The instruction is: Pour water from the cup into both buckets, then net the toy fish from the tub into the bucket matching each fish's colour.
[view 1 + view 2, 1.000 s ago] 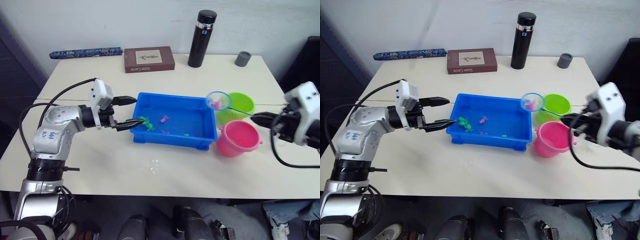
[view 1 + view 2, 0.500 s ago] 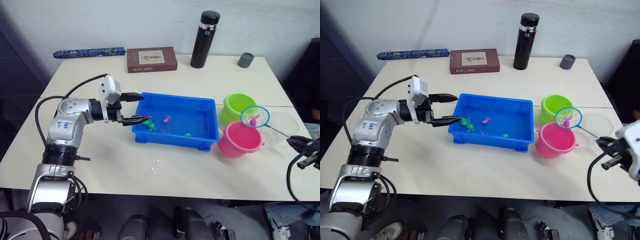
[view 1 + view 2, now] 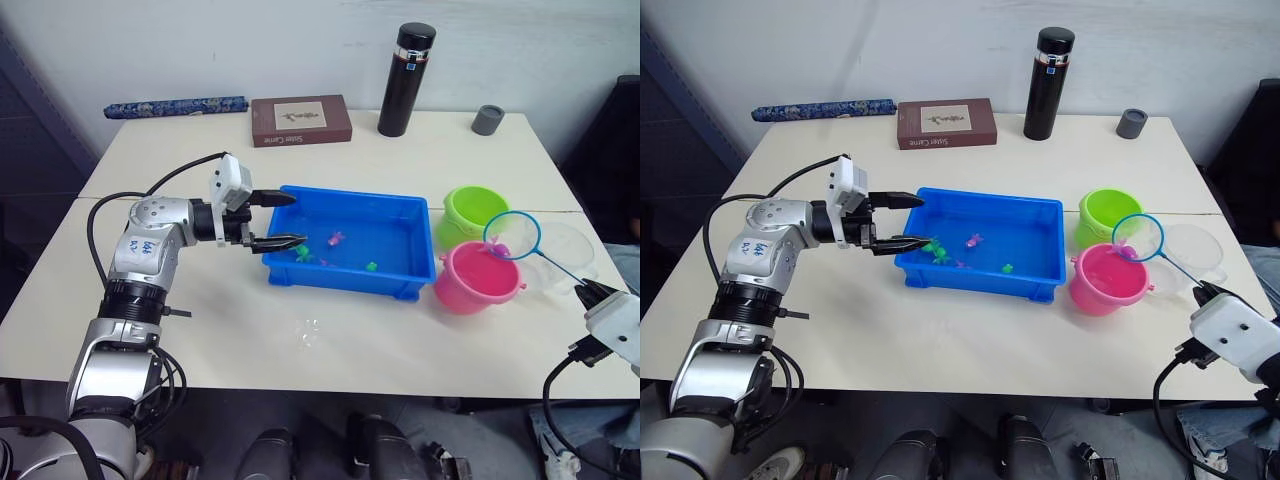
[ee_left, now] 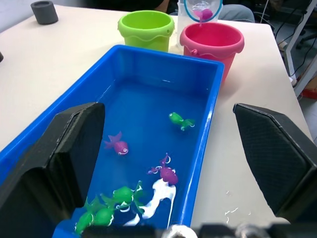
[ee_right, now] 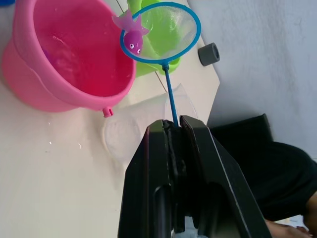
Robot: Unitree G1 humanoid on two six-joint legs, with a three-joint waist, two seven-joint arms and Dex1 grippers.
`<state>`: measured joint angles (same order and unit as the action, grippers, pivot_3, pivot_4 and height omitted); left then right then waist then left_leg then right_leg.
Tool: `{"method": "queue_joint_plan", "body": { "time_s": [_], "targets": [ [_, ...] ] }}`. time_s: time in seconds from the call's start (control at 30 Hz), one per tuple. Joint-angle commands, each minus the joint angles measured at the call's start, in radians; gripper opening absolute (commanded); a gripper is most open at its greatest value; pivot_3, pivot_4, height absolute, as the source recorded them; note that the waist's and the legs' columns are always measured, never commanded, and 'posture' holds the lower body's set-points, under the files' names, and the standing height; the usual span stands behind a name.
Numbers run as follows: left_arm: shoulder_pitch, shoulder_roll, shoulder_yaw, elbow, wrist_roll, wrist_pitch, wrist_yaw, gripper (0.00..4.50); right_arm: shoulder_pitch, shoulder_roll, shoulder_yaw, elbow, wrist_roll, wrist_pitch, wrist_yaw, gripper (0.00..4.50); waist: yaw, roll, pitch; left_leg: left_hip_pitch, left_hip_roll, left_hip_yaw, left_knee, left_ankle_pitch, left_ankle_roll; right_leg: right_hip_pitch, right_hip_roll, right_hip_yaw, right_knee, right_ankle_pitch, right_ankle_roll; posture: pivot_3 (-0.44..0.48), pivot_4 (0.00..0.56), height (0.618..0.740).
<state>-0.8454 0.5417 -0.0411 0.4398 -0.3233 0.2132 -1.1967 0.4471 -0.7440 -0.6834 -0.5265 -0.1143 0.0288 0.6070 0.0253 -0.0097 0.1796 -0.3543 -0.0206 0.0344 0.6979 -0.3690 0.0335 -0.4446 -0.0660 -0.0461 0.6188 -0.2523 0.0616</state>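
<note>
The blue tub holds water and several toy fish, among them a green one and a pink-purple one. My left gripper is open at the tub's left end, its fingers reaching over the rim with nothing between them. To the tub's right stand the green bucket and the pink bucket, with the clear cup beside them. My right gripper is shut on the net's handle. The net hoop hangs over the pink bucket's rim with a pink-purple fish in it.
Along the table's far side are a tall black flask, a small grey cap, a brown book and a blue patterned roll. Water drops lie on the table in front of the tub.
The net with its fish has travelled from the tub's right end, by the green bucket, to above the pink bucket as my right arm drew back. The left gripper stays open at the tub.
</note>
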Motion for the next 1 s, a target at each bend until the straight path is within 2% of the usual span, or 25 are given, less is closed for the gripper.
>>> {"method": "queue_joint_plan", "body": {
  "time_s": [0.03,0.4,0.73,1.0],
  "targets": [
    [-0.016,0.000,0.012,-0.020,-0.003,-0.011,-0.010,4.47,0.021,-0.038,-0.043,0.062,-0.117,-0.176,-0.054,0.00,0.000,0.000,0.000,0.000,0.000,0.000,0.000,0.000,0.000,0.000,0.000,0.000,0.000,0.000,0.000,0.000,0.150,0.740],
    [-0.011,0.001,0.013,-0.022,0.000,-0.011,-0.010,4.47,0.049,-0.103,-0.053,0.174,-0.350,-0.452,-0.196,0.00,-0.001,0.000,0.000,0.000,0.000,0.001,0.000,0.000,0.000,0.000,0.001,0.001,0.000,0.000,0.000,0.000,0.150,0.740],
    [-0.001,-0.005,0.016,-0.028,0.003,-0.013,-0.009,4.47,0.054,-0.025,-0.058,0.162,-0.606,-0.567,-0.447,0.00,-0.001,0.000,0.000,0.000,0.000,0.001,0.000,0.000,0.000,0.000,0.001,0.001,0.001,0.000,0.000,0.000,0.150,0.740],
    [0.004,-0.004,0.019,-0.032,0.004,-0.013,-0.007,4.47,0.087,0.019,-0.044,0.188,-0.744,-0.595,-0.603,0.00,-0.002,0.000,0.000,0.001,0.000,0.001,0.000,0.000,0.000,0.000,0.002,0.002,0.001,0.000,-0.001,0.000,0.150,0.740]
  ]
}}
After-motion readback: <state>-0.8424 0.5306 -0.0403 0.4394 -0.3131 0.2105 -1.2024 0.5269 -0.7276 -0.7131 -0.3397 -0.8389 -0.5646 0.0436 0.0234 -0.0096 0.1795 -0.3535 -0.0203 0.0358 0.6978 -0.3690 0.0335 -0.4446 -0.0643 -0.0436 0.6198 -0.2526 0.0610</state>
